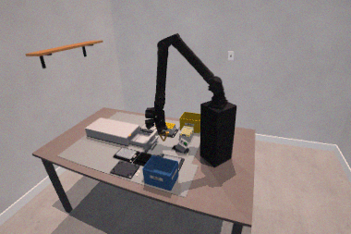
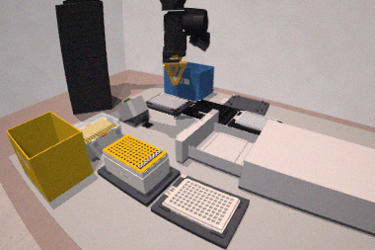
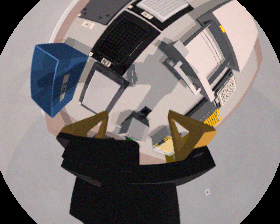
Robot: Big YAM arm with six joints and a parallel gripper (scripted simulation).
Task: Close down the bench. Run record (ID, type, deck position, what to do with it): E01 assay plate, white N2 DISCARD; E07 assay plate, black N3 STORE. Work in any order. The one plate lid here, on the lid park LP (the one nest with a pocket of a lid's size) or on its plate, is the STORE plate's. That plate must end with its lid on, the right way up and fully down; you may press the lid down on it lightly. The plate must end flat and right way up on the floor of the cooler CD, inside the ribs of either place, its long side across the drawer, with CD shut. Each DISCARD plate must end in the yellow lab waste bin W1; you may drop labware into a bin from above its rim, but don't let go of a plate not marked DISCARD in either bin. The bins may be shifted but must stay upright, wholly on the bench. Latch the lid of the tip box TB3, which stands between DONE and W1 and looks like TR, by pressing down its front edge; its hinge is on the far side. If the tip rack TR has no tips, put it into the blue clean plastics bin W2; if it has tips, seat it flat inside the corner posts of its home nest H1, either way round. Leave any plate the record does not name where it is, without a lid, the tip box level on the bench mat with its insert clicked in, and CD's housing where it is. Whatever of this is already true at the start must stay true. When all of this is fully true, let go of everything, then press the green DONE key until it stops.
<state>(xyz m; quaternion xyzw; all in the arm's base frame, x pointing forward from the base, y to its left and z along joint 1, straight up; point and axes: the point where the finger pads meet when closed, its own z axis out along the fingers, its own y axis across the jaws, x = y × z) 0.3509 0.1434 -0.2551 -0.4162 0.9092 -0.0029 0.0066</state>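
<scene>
My gripper [image 1: 162, 132] [image 2: 175, 72] [image 3: 138, 113] is open and empty. It hangs above the bench near the open drawer [image 2: 213, 145] [image 1: 144, 140] of the cooler CD [image 2: 316, 165] [image 1: 112, 129]. The black plate [image 2: 207, 109] [image 3: 124, 32] lies in its nest behind the drawer, with a white plate [image 2: 252, 119] [image 3: 161, 3] beside it. A pale lid [image 2: 165, 101] lies in front of the blue bin [image 2: 191, 79] [image 1: 161, 172] [image 3: 54, 74]. Another white plate [image 2: 202, 206] lies on a dark nest at the front. The yellow-topped tip rack [image 2: 134, 157] sits on a nest. The tip box [image 2: 101, 131] stands beside the yellow bin [image 2: 44, 157] [image 1: 190, 119].
The DONE key [image 2: 132, 110] with its green top stands between the tip box and the lid. An empty dark nest [image 2: 248, 104] lies at the back. The arm's black base column [image 2: 84, 56] [image 1: 218, 131] stands at the bench's side.
</scene>
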